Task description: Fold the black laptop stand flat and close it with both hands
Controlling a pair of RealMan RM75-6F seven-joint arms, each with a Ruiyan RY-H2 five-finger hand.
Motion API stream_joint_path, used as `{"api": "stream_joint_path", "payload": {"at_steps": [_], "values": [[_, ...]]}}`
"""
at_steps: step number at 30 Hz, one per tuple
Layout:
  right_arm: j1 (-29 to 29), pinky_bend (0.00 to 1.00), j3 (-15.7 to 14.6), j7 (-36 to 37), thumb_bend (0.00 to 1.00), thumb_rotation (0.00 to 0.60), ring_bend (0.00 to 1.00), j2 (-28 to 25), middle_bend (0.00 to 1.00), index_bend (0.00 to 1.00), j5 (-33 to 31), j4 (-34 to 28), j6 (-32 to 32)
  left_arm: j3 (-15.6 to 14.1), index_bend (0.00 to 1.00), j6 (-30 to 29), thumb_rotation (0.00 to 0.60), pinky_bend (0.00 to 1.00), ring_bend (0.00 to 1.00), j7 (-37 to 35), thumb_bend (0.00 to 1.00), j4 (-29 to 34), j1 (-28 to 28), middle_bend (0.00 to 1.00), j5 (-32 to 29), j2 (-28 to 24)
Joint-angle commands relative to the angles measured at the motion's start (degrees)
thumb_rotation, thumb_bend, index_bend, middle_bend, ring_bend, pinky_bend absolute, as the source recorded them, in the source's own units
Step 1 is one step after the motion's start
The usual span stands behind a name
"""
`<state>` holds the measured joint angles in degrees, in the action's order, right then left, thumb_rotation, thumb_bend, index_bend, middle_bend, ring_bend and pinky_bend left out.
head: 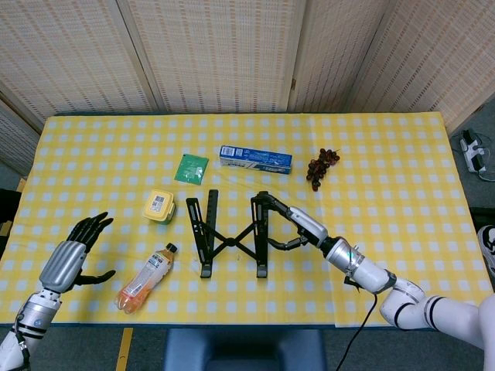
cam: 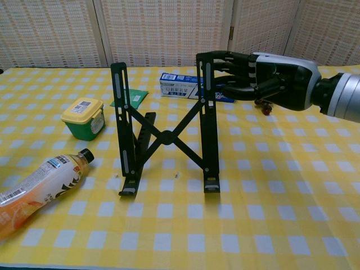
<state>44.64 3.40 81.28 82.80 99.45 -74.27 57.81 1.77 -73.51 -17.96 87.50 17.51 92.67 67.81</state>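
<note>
Chest view shows the right hand [cam: 264, 79] grasping one rail of the black laptop stand [cam: 163, 135], which stands unfolded, while the left hand [head: 68, 259] waits with fingers spread and released.

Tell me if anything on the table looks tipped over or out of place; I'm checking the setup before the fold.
The orange drink bottle lies on its side near the front left edge rather than standing. The black laptop stand is still propped open, with the right hand at its right rail. Nothing looks spilled or damaged.
</note>
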Motion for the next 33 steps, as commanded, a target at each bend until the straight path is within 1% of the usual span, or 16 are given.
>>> {"api": "stream_joint_path", "payload": {"at_steps": [1,5,8,14,19,23,31,33], "values": [[1.0,0.00,-3.8,5.5,0.41,0.600,0.12,-0.2,0.08,0.00,5.0,2.5,6.2,-1.0,0.06,2.7,0.600,0.02,0.04,-2.4,0.21,0.4,2.3,0.06,1.7,-0.3],[0.1,0.00,-7.3,5.4,0.41,0.600,0.13,-1.9,0.08,0.00,8.3,2.2,10.9,-2.1,0.06,5.1,0.600,0.02,0.04,-3.2,0.21,0.9,4.7,0.06,3.9,0.1],[-0.8,0.00,-9.3,4.4,0.41,0.600,0.13,-3.0,0.08,0.00,9.7,1.4,13.8,-2.5,0.07,6.5,0.600,0.01,0.04,-3.0,0.21,1.1,6.2,0.06,4.9,0.8],[-2.0,0.00,-12.4,2.0,0.41,0.600,0.13,-4.3,0.08,0.00,11.7,-0.5,18.1,-2.7,0.12,8.3,0.600,0.01,0.04,-1.0,0.21,1.7,8.4,0.06,5.3,3.0],[-2.6,0.00,-14.2,0.1,0.41,0.600,0.13,-5.2,0.08,0.00,12.7,-2.1,20.2,-2.6,0.19,9.6,0.600,0.01,0.04,0.4,0.21,1.8,9.8,0.06,4.8,5.6],[-2.9,0.00,-15.3,-1.1,0.41,0.600,0.13,-5.7,0.08,0.00,13.0,-3.3,21.2,-2.2,0.22,10.2,0.600,0.00,0.04,2.2,0.21,1.1,10.8,0.07,4.0,8.7],[-3.0,0.00,-16.6,-2.8,0.41,0.600,0.13,-6.5,0.08,0.00,12.4,-5.0,21.4,-0.8,0.29,11.6,0.600,0.00,0.07,6.8,0.21,-2.1,11.9,0.11,0.7,15.7],[-3.0,0.00,-16.7,-3.2,0.41,0.600,0.13,-6.7,0.08,0.00,12.1,-5.2,21.2,-0.4,0.33,11.7,0.600,0.01,0.08,7.4,0.21,-3.1,12.0,0.13,-0.5,17.5]]}}
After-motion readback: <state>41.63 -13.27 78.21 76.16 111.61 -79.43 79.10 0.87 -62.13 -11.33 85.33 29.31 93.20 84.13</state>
